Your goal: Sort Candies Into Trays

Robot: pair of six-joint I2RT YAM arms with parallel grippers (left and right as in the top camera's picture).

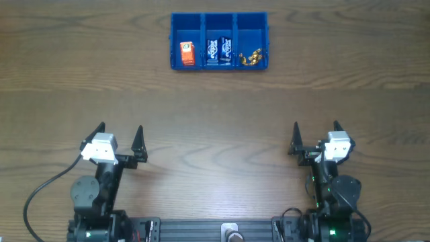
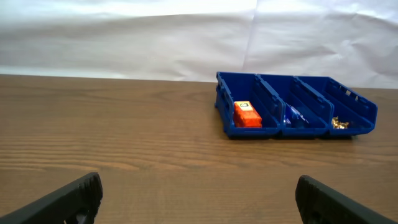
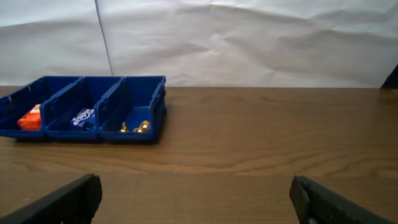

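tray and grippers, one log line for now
tray: orange candy left, blue candies middle, gold candies right | left gripper open, empty | right gripper open, empty

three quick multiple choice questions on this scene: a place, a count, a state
1. Which compartment of the blue plastic three-compartment tray holds the orange wrapped candy? A) middle B) top view's left end C) top view's right end
2. How many compartments hold candy? A) one B) two C) three
3. The left claw and right claw are: A) open, empty B) shut on candy C) gripping the tray

Answers: B, it lies in the left-end compartment; C, blue-wrapped candies lie in the middle and small gold candies at the right end; A, both spread over the brown wooden table.
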